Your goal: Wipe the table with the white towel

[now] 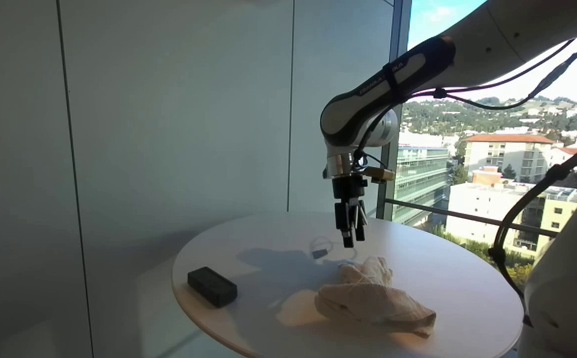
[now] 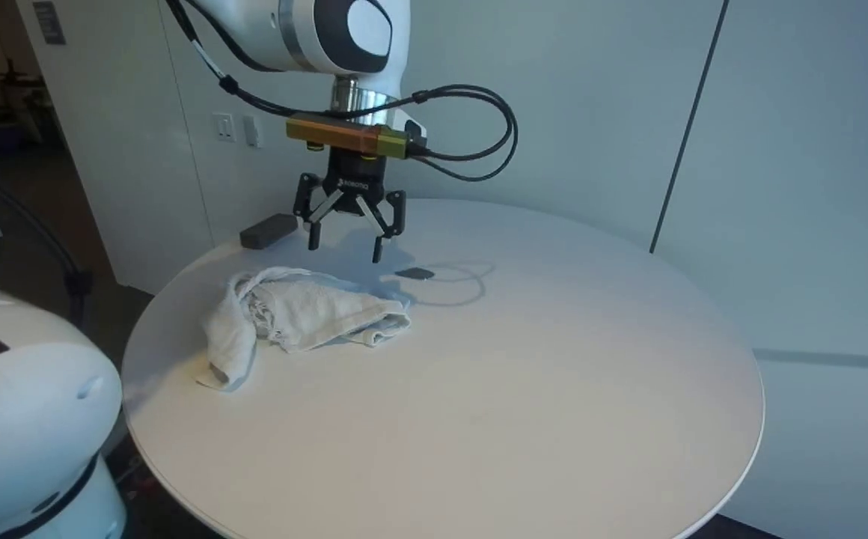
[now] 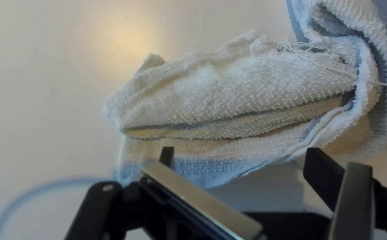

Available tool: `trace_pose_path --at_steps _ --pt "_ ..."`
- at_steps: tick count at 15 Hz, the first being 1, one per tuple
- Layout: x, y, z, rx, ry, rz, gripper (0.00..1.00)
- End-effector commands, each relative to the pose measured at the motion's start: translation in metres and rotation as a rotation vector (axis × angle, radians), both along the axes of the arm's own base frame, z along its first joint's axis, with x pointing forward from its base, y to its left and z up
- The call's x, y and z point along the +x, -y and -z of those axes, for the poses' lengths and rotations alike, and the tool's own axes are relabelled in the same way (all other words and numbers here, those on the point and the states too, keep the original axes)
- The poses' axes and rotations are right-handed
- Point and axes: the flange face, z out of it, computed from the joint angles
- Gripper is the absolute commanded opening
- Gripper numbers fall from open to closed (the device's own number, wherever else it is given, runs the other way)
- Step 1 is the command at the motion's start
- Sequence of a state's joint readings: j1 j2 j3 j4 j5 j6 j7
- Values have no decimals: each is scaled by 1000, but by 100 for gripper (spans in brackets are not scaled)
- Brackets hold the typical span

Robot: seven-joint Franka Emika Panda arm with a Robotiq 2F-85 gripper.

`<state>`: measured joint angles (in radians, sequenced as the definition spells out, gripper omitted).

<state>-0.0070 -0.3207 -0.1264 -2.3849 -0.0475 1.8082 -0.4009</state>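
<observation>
Tool (image 2: 346,245) hangs spread and empty above the counter (image 2: 516,412), near the rumpled white towel (image 2: 322,311), presumably positioned to descend and pinch it for wiping.

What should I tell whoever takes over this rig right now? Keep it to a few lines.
Gripper: open, holding nothing, above the table near the white towel.
Towel: crumpled on the table, not gripped.
Dark block: near the table's edge, apart from the towel.
Done: towel not yet grasped; these pictures can't settle whether any wiping has happened.
Left: probably lower onto the towel, close on it, then wipe, steering around the block.
</observation>
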Motion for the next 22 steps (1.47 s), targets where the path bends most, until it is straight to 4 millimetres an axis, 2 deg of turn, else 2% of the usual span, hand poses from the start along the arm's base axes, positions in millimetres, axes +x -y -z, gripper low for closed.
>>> trace_pose_path --at_steps 1,3,7,8,9,15,18,21,22 --pt "6 -36 38 134 -74 -11 100" --pt "8 -46 73 118 -182 99 100" --pt "-5 -49 154 -16 -284 257 100" --pt "-8 -50 167 -34 -328 297 75" --pt "-5 -51 164 -55 -352 341 75" --pt "2 -47 153 -150 -476 564 30" --pt "6 -36 131 -219 -471 691 9" --pt "1 -22 98 -274 -378 824 4" --pt "-2 -17 88 -298 -350 863 7"
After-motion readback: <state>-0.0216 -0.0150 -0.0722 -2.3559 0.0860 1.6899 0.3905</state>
